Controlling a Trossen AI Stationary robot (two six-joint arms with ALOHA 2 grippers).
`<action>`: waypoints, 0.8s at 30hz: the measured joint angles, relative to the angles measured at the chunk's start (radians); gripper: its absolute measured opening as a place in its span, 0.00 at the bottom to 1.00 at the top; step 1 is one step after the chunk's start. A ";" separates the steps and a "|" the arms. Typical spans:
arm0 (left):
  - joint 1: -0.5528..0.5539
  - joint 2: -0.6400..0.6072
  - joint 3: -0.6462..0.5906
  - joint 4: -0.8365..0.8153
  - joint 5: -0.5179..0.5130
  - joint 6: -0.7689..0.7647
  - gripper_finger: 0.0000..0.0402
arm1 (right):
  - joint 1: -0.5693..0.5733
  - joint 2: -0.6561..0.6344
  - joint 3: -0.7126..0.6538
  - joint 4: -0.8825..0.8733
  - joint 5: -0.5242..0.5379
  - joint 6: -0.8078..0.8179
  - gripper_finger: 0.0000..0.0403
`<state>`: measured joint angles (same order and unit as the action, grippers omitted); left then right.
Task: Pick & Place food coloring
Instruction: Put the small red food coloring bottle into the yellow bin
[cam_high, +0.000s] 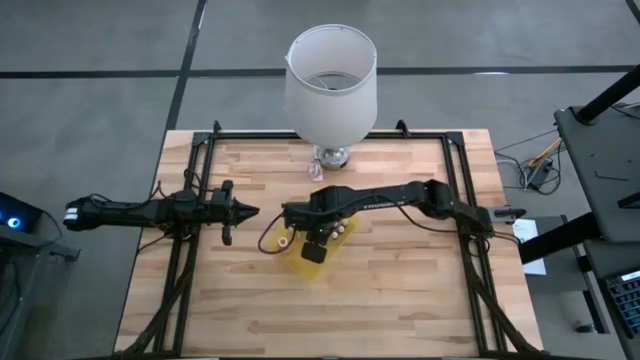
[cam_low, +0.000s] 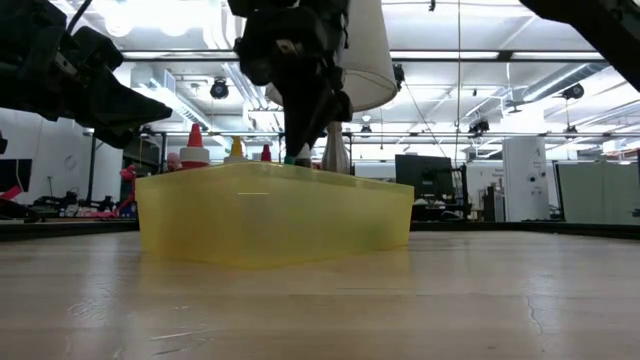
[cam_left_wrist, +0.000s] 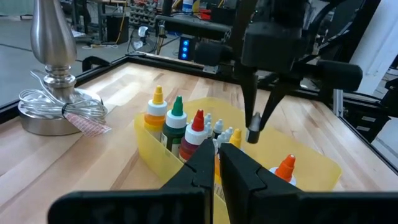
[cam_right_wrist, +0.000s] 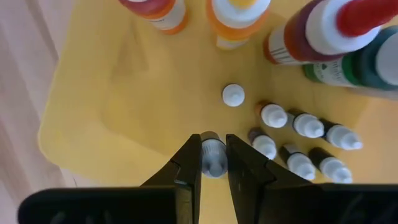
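Note:
A yellow tray (cam_high: 300, 263) sits mid-table and holds the food coloring: tall bottles with yellow, green, red and orange caps (cam_left_wrist: 176, 118) and several tiny white-capped bottles (cam_right_wrist: 292, 121). My right gripper (cam_high: 314, 240) reaches down over the tray from above and is shut on one tiny bottle (cam_right_wrist: 213, 155). In the left wrist view it shows as the dark fingers (cam_left_wrist: 255, 124) over the tray. My left gripper (cam_high: 243, 210) hovers left of the tray, shut and holding nothing. My right gripper pinches one tiny bottle by its top (cam_right_wrist: 213, 163) between its two fingertips, coming from above and pointing down. The bottle stands upright between the tips, over the tray's floor. Whether its bottom rests on the tray, I cannot tell.
A lamp with a white shade (cam_high: 331, 85) stands at the table's far edge, its metal base with coiled cord (cam_left_wrist: 53, 102) just beyond the tray. A black frame (cam_high: 455, 170) borders the table. Bare wood lies near and right of the tray (cam_high: 400, 290).

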<state>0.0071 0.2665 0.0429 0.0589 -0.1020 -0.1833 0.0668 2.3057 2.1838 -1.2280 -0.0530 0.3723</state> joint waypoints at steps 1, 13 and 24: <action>0.000 0.000 0.000 -0.001 0.000 0.000 0.00 | 0.002 0.003 0.000 0.001 0.000 0.010 0.11; 0.000 0.000 0.000 0.000 0.000 0.000 0.00 | 0.019 0.000 -0.037 0.062 0.001 0.077 0.11; 0.000 0.000 0.000 0.000 0.000 0.000 0.00 | 0.020 -0.003 -0.079 0.072 0.003 0.074 0.11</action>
<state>0.0071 0.2665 0.0427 0.0587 -0.1021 -0.1833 0.0872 2.3032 2.1045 -1.1563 -0.0498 0.4462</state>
